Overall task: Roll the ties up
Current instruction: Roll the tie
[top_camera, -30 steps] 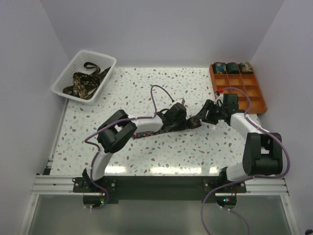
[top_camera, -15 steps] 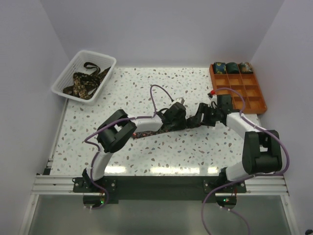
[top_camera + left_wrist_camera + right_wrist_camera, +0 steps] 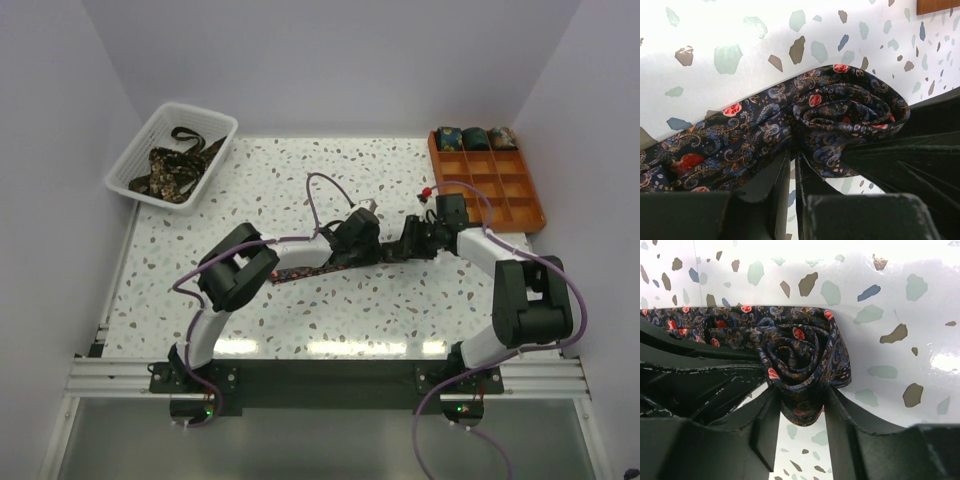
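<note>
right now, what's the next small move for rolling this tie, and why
Probably tighten the right tool on the coil, then open the left tool and move it back left along the tie. The dark paisley fabric necktie is only partly rolled: its coil sits in the right tool's grip, and a flat stretch lies on the speckled white table past the left tool's pinch.

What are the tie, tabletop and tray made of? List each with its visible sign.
Tie: soft woven fabric, probably silk-like; it folds and rolls, printed paisley.
Tabletop: glossy terrazzo-look surface; speckles, glare.
Tray: matte orange, likely plastic or wood; rigid dividers.
</note>
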You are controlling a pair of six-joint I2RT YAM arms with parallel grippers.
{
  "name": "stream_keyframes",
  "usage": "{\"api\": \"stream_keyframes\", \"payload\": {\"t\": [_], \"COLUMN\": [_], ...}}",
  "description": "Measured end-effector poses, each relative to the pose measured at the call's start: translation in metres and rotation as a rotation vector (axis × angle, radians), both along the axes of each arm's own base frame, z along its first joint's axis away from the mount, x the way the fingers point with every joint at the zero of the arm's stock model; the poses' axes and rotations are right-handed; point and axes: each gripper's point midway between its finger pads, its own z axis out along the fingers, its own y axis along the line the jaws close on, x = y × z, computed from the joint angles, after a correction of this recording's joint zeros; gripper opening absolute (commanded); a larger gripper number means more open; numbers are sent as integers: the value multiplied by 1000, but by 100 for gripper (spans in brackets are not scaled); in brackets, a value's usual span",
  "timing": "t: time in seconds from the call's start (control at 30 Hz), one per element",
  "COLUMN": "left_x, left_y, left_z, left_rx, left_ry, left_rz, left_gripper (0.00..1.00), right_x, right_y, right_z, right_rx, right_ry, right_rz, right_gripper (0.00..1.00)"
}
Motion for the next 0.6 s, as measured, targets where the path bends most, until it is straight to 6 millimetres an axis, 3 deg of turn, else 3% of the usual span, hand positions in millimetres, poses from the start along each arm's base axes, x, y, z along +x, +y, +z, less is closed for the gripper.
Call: {"api": "stream_keyframes", "payload": {"t": [0.17, 0.37, 0.47, 0.6], "left_x": [0, -1, -4, 0], "left_y": [0, 11, 33, 80], "left_z": [0, 7, 18, 43], "left_rx": [-2, 1, 7, 15], "left_ry": [0, -4, -15, -63], "left_rz": [0, 9, 26, 76], "left_gripper": [15, 26, 29, 30], "right_x": [3, 6, 8, 10], "right_y": [-2, -6, -10, -12], "right_z": [2, 7, 10, 16], "right_rx": [-22, -66, -111, -166], "right_ry": [-8, -4, -4, -3], "right_rz": [0, -3, -5, 2], "right_gripper": [27, 14, 10, 2]}}
